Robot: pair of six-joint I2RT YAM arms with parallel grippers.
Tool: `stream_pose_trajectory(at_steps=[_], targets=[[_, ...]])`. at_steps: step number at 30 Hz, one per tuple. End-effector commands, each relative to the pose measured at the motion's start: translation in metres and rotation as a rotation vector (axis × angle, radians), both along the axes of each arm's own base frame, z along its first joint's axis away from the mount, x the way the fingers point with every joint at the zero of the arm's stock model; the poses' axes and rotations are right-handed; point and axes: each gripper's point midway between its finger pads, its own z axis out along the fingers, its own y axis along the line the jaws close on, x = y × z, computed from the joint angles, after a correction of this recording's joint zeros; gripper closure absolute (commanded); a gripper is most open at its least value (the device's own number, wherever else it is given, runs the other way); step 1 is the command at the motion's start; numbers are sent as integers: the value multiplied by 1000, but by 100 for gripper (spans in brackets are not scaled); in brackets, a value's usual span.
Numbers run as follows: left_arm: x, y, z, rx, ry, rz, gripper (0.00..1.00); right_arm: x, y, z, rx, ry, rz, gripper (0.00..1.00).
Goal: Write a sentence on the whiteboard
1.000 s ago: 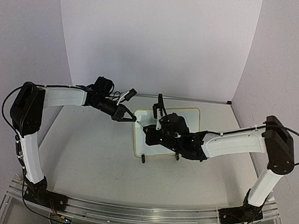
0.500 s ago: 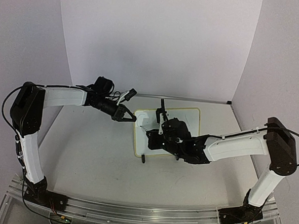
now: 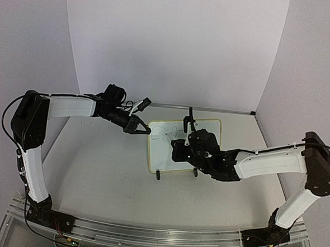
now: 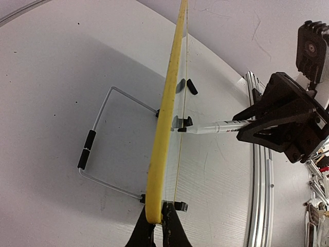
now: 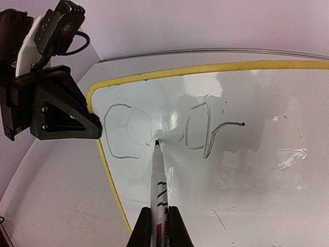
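The left arm [image 3: 71, 106] and the right arm [image 3: 269, 159] are clad in white shells joined by black joints. A thin black cable [image 3: 4, 116] is looped at the left shoulder. Small screws are set in the left gripper's [image 5: 97, 131] black triangular finger.

Between my right jaws, a smooth white plastic marker [image 5: 159, 193]; beyond them, the glossy, reflective white yellow-rimmed rectangular whiteboard [image 5: 267, 175].
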Motion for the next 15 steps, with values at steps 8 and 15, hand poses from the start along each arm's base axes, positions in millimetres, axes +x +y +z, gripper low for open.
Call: stream_pose_trajectory(at_steps=[8,15], targets=[[8,5,-7,85,-115,15,100,8,11,14,6,-47,7,100],[8,5,-8,86,-111,16,100,10,14,9,-4,-42,5,100]])
